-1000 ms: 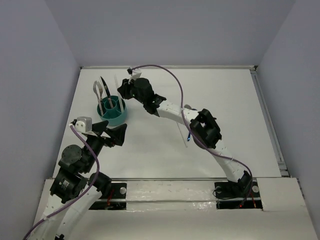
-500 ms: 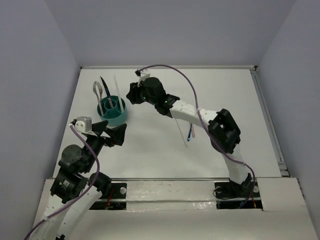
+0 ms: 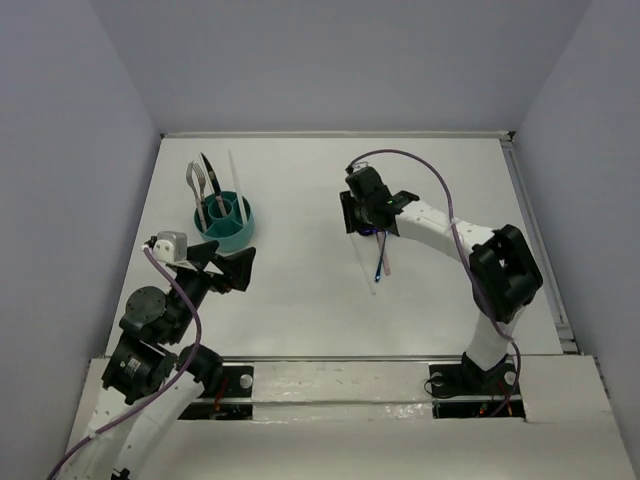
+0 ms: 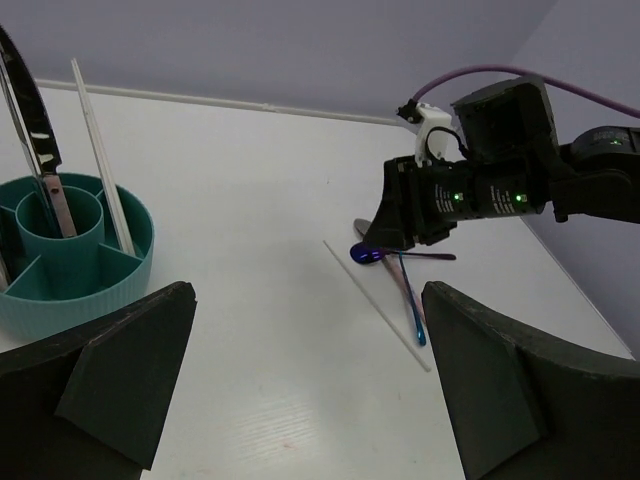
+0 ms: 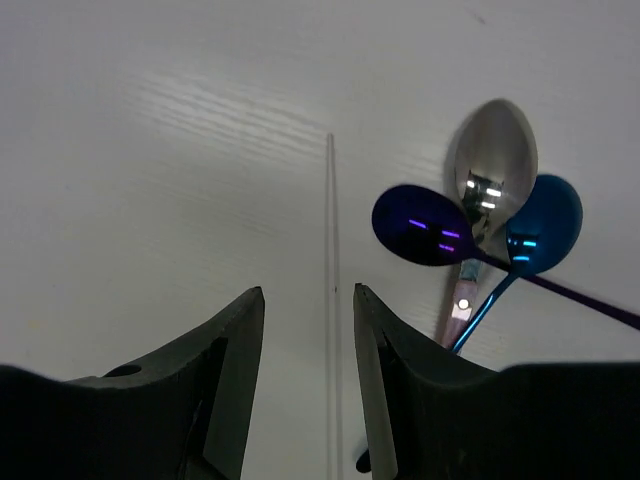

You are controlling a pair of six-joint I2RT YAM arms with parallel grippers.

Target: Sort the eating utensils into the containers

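The teal caddy (image 3: 240, 236) stands at the left and holds a silver fork (image 3: 196, 181), a dark knife (image 3: 208, 172) and a pale chopstick (image 3: 235, 176). It also shows in the left wrist view (image 4: 95, 293). A second chopstick (image 3: 365, 265) lies on the table. Beside it lie three spoons: purple (image 5: 420, 225), silver (image 5: 495, 170) and blue (image 5: 547, 222). My right gripper (image 3: 357, 216) is open and low over them, its fingers either side of the loose chopstick (image 5: 331, 250). My left gripper (image 3: 228, 266) is open and empty, just in front of the caddy.
White walls enclose the table on the left, back and right. The right arm (image 3: 470, 240) arcs over the right half of the table. The silver and blue spoon handles (image 4: 410, 300) point toward the near side, the purple one to the right.
My right gripper has swung from beside the caddy to the right and nearer, and now sits over the loose chopstick and spoons. The left arm has not moved.
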